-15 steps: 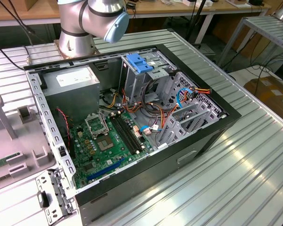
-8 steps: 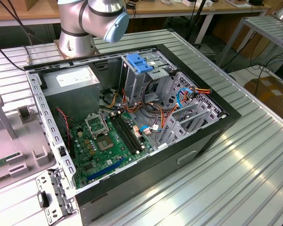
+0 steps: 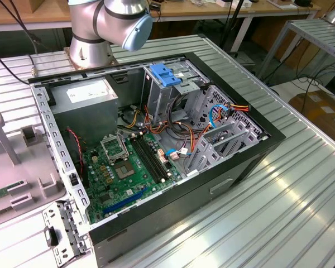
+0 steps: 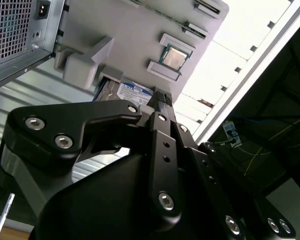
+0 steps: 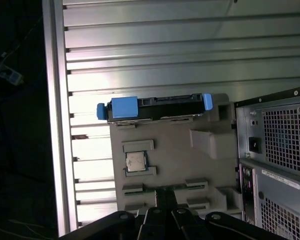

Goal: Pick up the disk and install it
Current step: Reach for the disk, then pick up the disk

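The disk (image 5: pixel 155 106) stands on edge in a slot at the far end of a grey parts holder (image 5: pixel 175 155), its blue rails and blue tab showing. The second wrist view has the disk's labelled face (image 4: pixel 132 92) just past the fingertips. My gripper (image 5: pixel 166 192) hovers above the holder's near end, apart from the disk. Its jaws are shut with nothing between them, and the gripper (image 4: pixel 162 97) looks the same in the second wrist view. In the exterior view the open computer case (image 3: pixel 257 145) lies on the table, with a blue-tabbed drive cage (image 3: pixel 164 75) at its far end.
A processor chip (image 5: pixel 136 161) lies in a pocket of the holder. The case's rear panel (image 5: pixel 275 150) stands right beside the holder. The ribbed metal table (image 3: pixel 279 223) ends at an edge rail (image 5: pixel 55 125) close to the disk. Cables and a motherboard (image 3: pixel 125 167) sit inside the case.
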